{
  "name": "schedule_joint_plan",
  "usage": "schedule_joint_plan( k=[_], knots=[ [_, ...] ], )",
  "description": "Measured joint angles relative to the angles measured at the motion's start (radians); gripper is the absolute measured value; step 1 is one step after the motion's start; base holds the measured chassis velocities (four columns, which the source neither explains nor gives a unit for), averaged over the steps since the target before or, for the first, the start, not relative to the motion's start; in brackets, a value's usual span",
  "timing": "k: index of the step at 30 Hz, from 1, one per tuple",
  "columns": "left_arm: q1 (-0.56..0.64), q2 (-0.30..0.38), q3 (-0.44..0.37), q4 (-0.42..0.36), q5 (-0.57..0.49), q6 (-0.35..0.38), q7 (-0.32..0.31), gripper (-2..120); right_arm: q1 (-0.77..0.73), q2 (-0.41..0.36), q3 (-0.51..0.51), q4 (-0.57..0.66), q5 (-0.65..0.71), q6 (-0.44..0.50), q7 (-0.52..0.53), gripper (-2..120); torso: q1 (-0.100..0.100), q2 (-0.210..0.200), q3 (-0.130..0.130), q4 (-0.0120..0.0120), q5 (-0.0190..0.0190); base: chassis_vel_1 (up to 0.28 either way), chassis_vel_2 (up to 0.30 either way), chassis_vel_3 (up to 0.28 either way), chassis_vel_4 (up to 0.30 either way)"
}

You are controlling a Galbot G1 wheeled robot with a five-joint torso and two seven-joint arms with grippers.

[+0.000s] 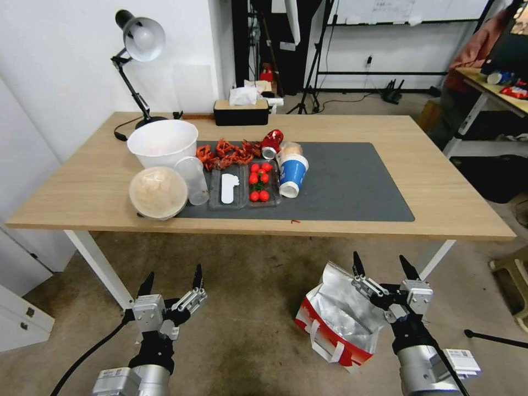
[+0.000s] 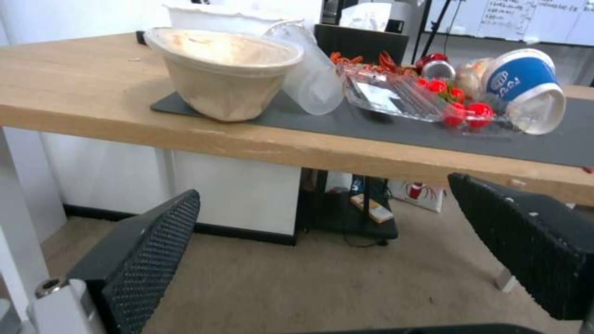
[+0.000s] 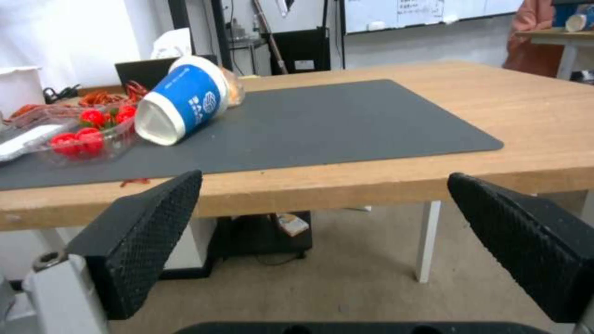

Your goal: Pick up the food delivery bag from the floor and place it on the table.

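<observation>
While the food delivery bag sits on the floor in front of the table, we hold both arms raised and forward, short of the table's near edge. Our right gripper hangs far higher than the bag's open, foil-lined mouth with its fingers spread wide and nothing between them; we judge it is placed there to come down on the rim or a strap handle. Our left gripper waits well apart to the left over bare floor, its fingers likewise parted and empty, apparently idle.

Beyond them, the tabletop carries a dark grey mat whose right half lies free, the likeliest landing spot for the bag in our view. The left half is crowded: a lidded paper bowl, a clear plastic cup on its side, a clear tray of cherry tomatoes, a tipped blue-and-white cup, a red can and a scatter of red crayfish shells. Farther back stand a large white bowl, a tissue box and a desk lamp. The lift has not begun.
</observation>
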Motion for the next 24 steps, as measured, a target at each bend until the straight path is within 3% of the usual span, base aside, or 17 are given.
schedule_joint_plan(
  k=[24],
  knots=[
    [-0.035, -0.003, -0.033, 0.033, -0.013, 0.013, -0.002, 100, 0.019, -0.031, 0.019, -0.044, 0.002, 0.01, 0.002, 100, -0.048, -0.113, -0.064, 0.0, 0.0001, 0.0, 0.0, 0.0, 0.0]
  ],
)
